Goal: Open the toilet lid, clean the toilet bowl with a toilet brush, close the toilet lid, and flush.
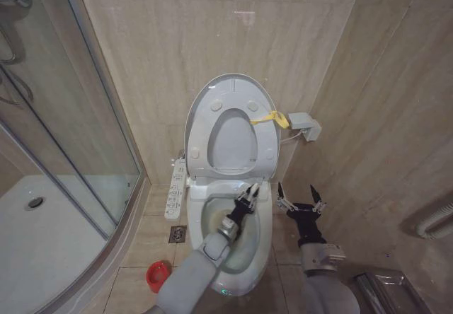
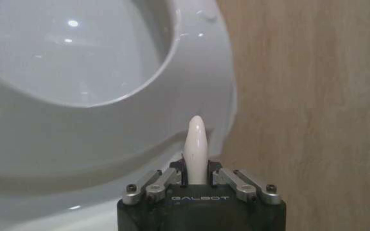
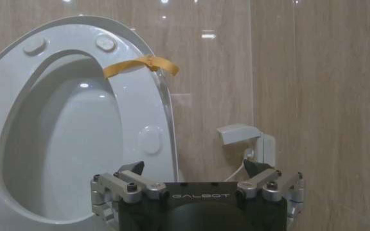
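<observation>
Two grippers are over and beside one toilet that stands against the far tiled wall. The toilet lid (image 1: 228,91) is raised and leans back on that wall together with the ring seat (image 1: 231,138), and a yellow ribbon tab (image 1: 271,119) hangs off their right edge. Left of the toilet runs the glass shower enclosure (image 1: 49,130) with its white shower tray (image 1: 42,250). Below the raised lid the toilet bowl (image 1: 219,211) lies open, its inside stained yellowish-brown. A control panel (image 1: 174,189) sticks out along the bowl's left side. On the right wall, just beside the lid, sits a small grey wall box (image 1: 304,125).

The left gripper (image 1: 248,195) reaches in over the far part of the bowl; its fingers are pressed together on the white handle of the toilet brush (image 2: 197,144), which stands straight up between them. The right gripper (image 1: 300,199) hangs to the right of the bowl, apart from it, its two dark fingers spread wide with nothing between them. The red cup holder (image 1: 158,274) stands on the floor tiles at near left, apart from the toilet's base.
</observation>
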